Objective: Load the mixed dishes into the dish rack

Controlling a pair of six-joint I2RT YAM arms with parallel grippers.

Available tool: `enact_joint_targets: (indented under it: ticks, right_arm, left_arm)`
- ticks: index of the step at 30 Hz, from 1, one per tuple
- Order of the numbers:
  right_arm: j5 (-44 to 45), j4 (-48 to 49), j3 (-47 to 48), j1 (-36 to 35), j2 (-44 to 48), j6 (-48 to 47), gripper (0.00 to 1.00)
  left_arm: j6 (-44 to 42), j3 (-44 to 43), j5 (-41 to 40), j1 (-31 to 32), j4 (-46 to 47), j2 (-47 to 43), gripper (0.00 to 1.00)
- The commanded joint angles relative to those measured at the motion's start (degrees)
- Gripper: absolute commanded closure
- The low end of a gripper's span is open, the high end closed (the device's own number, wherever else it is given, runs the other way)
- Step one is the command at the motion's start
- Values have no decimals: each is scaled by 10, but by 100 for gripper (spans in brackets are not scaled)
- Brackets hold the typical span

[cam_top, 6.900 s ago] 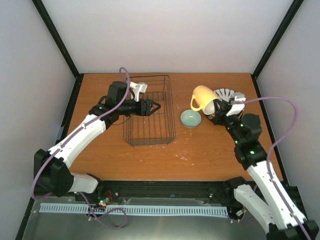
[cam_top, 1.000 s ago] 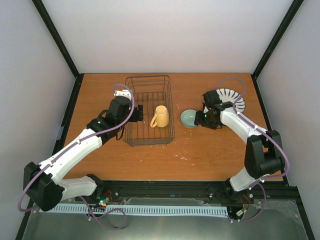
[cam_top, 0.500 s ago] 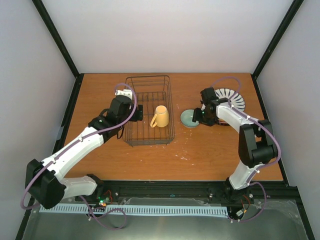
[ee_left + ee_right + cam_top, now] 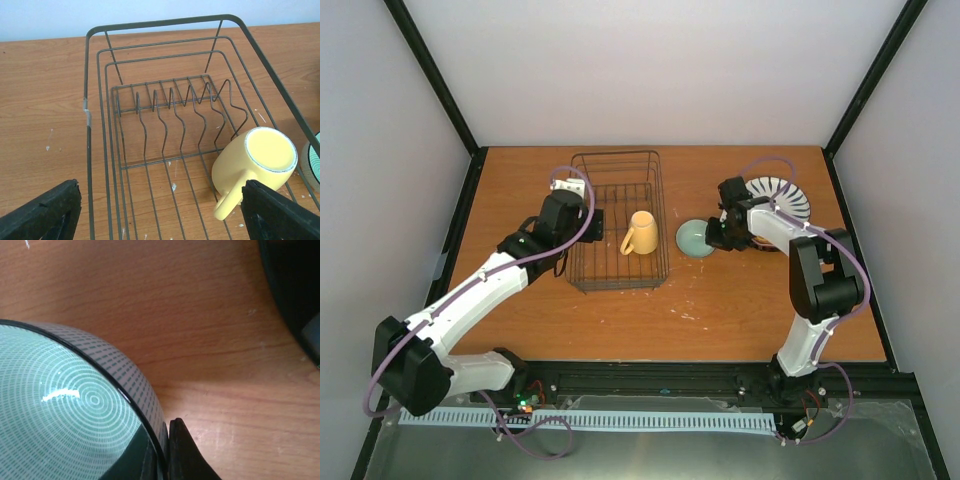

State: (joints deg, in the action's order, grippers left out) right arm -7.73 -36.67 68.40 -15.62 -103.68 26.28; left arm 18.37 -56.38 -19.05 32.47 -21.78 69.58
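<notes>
The dark wire dish rack [image 4: 615, 160] stands at the back left of the table. The yellow mug [image 4: 640, 232] stands upside down inside it, by the right wall. My left gripper [image 4: 598, 225] is open and empty at the rack's left side; its view looks down into the rack [image 4: 90, 130] at the mug [image 4: 255, 160]. The pale blue-green bowl [image 4: 692, 236] sits just right of the rack. My right gripper [image 4: 713, 235] is shut on its right rim, one finger inside and one [image 4: 182, 450] outside the bowl [image 4: 65, 405]. The black-striped white plate [image 4: 788, 195] lies behind the right gripper. Other plates are out of view.
The rack's upright divider wires [image 4: 170, 107] fill its far half. The bowl's edge [image 4: 312, 165] shows just outside the rack's right wall. Black frame posts [image 4: 460, 110] and white walls bound the table on both sides.
The mug went from my right gripper into the rack. Since then the right gripper moved left onto the bowl's rim, and the bowl shifted slightly left. The left arm moved left and slightly down.
</notes>
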Motion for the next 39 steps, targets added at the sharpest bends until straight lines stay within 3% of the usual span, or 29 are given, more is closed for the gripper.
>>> enact_joint_targets:
  ticks: [1,7,11,13,16,20,21,24,26,31,39]
  right_arm:
    - [-13,16,-2,4,1,-12,97]
    - [-23,30,-5,3,62,-24,97]
    - [-68,26,18,14,146,-32,97]
    - [-135,35,28,38,188,-32,97]
    - [-311,72,25,84,223,-19,97]
    - [-561,167,-11,109,218,42,97]
    - [-608,213,-28,108,215,76,97]
    - [-705,393,-96,104,224,203,97]
    - [-742,438,-103,91,229,235,97]
    - [-758,429,-93,51,224,236,97]
    - [-739,453,-70,-24,179,255,97]
  left_arm:
    - [-8,-8,2,-4,10,4,16]
    - [-1,-23,39,-4,5,-2,37]
    - [7,-28,94,-5,22,-16,39]
    - [14,-24,128,-5,40,-24,37]
    - [27,-2,208,-19,88,-40,31]
    - [104,81,446,-110,238,-76,22]
    - [135,107,528,-134,289,-83,21]
    - [214,163,658,-184,436,-78,17]
    - [237,172,713,-192,483,-53,13]
    - [337,189,823,-193,654,15,3]
    - [494,216,873,-193,888,73,0]
